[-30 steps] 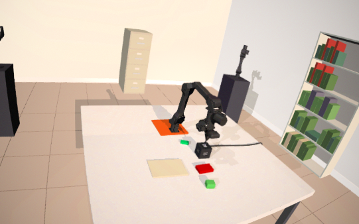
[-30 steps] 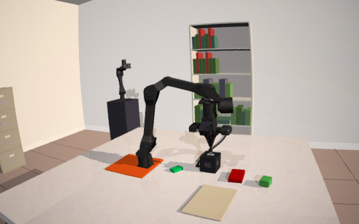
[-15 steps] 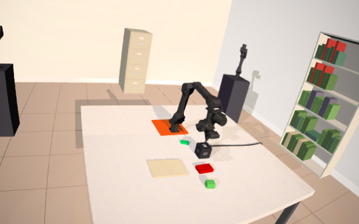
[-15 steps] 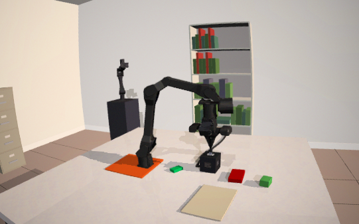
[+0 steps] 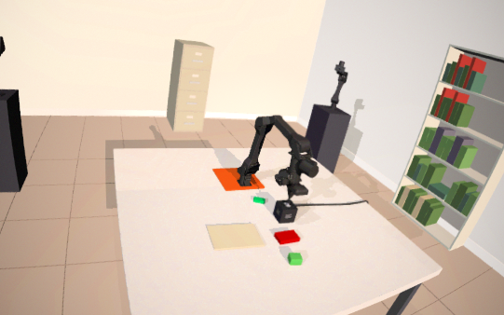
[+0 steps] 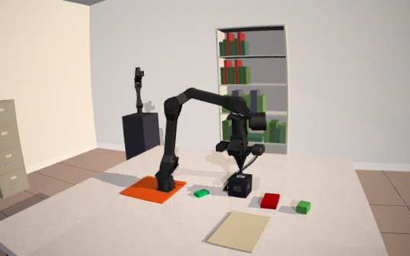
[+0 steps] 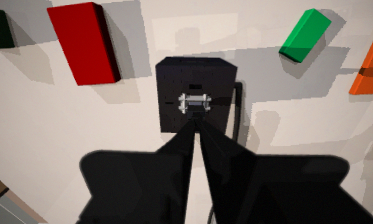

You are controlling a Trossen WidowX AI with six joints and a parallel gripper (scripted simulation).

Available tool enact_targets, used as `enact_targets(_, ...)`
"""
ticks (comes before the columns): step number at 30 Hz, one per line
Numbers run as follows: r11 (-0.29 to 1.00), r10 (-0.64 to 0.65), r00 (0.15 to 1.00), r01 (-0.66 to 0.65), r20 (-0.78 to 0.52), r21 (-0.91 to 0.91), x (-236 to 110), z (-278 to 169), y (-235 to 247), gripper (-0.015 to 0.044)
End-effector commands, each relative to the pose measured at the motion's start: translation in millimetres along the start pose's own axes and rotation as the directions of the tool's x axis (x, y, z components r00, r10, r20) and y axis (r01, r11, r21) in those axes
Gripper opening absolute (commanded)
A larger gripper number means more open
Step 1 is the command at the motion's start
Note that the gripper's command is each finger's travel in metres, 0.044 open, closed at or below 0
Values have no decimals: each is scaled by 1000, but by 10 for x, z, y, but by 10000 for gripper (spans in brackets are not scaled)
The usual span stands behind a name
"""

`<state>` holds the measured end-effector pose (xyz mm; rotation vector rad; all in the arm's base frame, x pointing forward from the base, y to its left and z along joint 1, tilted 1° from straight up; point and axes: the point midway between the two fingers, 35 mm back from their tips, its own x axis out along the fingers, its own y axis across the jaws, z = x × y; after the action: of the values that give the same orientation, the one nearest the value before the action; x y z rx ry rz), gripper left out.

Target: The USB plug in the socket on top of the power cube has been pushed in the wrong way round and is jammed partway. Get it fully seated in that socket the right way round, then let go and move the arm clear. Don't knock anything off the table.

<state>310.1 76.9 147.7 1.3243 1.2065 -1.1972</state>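
Observation:
The black power cube (image 5: 285,213) (image 6: 239,186) (image 7: 173,117) stands on the table. A silver metal socket (image 7: 183,103) shows on its top in the wrist view. My gripper (image 5: 290,198) (image 6: 241,172) (image 7: 196,125) points down at the cube's top, its fingertips close together at the socket. It is shut on the USB plug, a small dark body that is mostly hidden by the fingertips. The plug's depth and which way round it is cannot be told. The black cable (image 5: 331,204) (image 7: 239,100) runs beside and behind the cube.
A red block (image 5: 287,237) (image 6: 270,201) (image 7: 84,45) and a green cube (image 5: 294,259) (image 6: 303,207) lie near the power cube. A small green block (image 5: 259,200) (image 6: 201,193) (image 7: 305,35) lies between it and the orange mat (image 5: 227,182) (image 6: 136,193). A beige sheet (image 5: 236,236) (image 6: 239,231) lies on the table.

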Motion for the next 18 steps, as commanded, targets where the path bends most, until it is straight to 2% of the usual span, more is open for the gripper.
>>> enact_targets(1, 1000, 2, 1000, -2, -4, -6, 4, -4, 2, 0)
enact_targets(18, 1000, 2, 1000, -2, -4, -6, 24, -3, 2, 0)
